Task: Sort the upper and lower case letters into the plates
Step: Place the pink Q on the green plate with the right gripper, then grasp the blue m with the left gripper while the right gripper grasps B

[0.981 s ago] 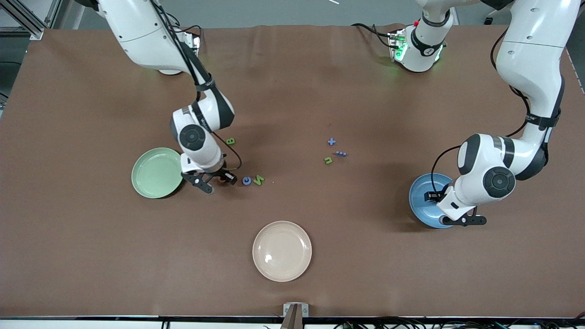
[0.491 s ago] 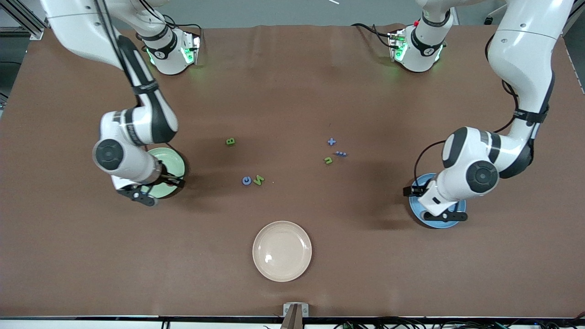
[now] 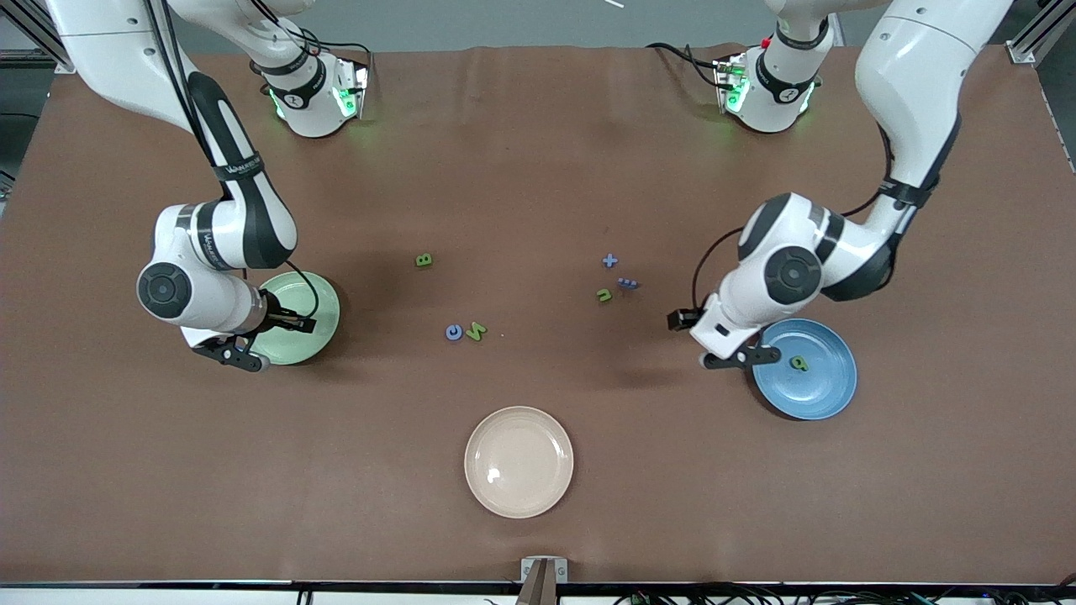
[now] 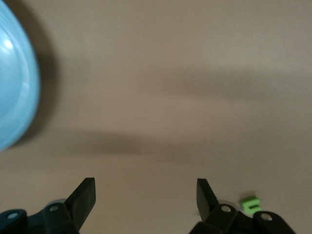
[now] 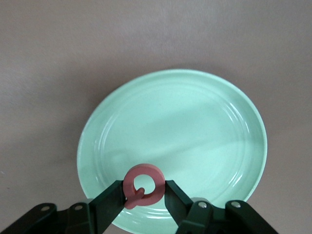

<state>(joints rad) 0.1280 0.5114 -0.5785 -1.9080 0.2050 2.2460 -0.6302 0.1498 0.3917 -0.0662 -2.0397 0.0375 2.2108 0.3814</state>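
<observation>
Broadly, saw a brown table (image 3: pixel 538 151) under everything, with two white arms reaching out from their bases. Found the right arm (image 3: pixel 227 227) bent down over the pale green plate (image 3: pixel 313 323), and the left arm (image 3: pixel 841 244) bent down close to the medium blue plate (image 3: pixel 814 385). Placed the green plate toward the right arm's end of the table and the blue plate toward the left arm's end. Placed a cream-white plate (image 3: pixel 519 461) between them, nearer to the front camera than either. Caught the right gripper (image 5: pixel 144 187) hanging over the green plate, clamped on a pink ring-shaped letter (image 5: pixel 142 184), with the bare plate below. Caught the left gripper (image 4: pixel 146 187) over bare table just beside the blue plate's rim, on the side toward the middle of the table, jaws spread wide apart and gripping nothing. Spotted one small green letter (image 3: pixel 799 363) lying in the blue plate. Counted the loose pieces on the middle of the table: a green B (image 3: pixel 424 260), then, nearer to the front camera, a blue c (image 3: pixel 454 333) just beside a green N (image 3: pixel 476 331). Found, toward the left arm's end, a blue plus sign (image 3: pixel 609 260), a small blue piece (image 3: pixel 627 283) and a green u (image 3: pixel 603 295) close together.
</observation>
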